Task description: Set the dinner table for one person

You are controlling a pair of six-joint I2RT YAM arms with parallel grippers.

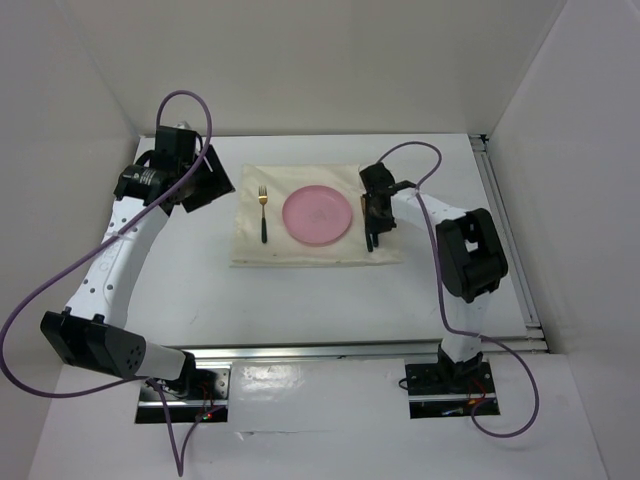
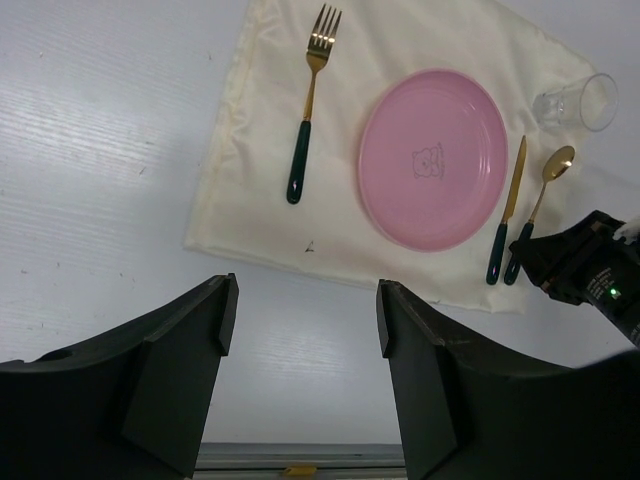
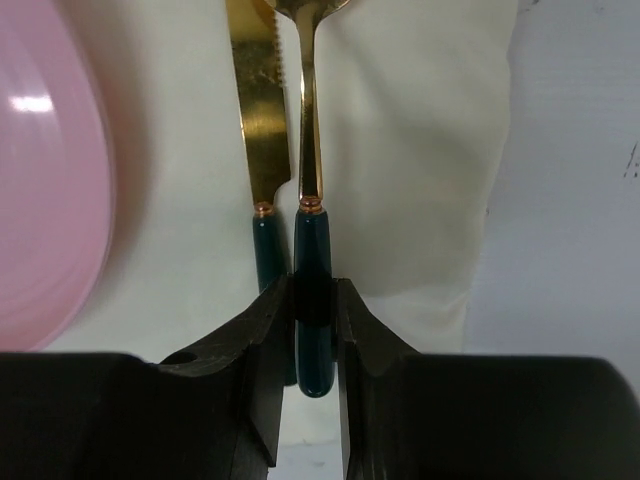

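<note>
Gripping now: the right pincer (image 3: pixel 313 300) has its jaws closed narrow on the green handle of the spoon (image 3: pixel 310 150), low over the cloth (image 3: pixel 400 150).
Left pincer: the left pincer (image 2: pixel 305 300) stands wide open and holds nothing, hanging over bare surface to the left of the cloth.
Surface: the surface (image 1: pixel 300 300) is the broad white top with metal rails. It lies under everything, with the cloth spread on its far middle.
Surface handling: I judge it rigid, flat, smooth and fixed in place. There is nothing on it to take hold of; it only receives things, and its bare parts look slick enough for cutlery to slide.
Cloth handling: soft, and likely to ruck if a handle is dragged across it.
Spoon handling: light, stiff and slim, with a glossy handle that may twist in a pinch. The green handle is the place to hold it, as here, keeping clear of the knife (image 3: pixel 262 120), which lies just beside it, between spoon and plate.
Layout: the fork (image 2: pixel 308 110) is left of the plate (image 2: pixel 432 158). Knife and spoon lie right of it, side by side, apart from the plate's rim.
Glass: the glass (image 2: pixel 578 102) is at the cloth's far right corner; upright or tipped, I cannot tell.
Count: one surface, one cloth, one plate, one fork, one knife, one spoon, one glass, two pincers.
</note>
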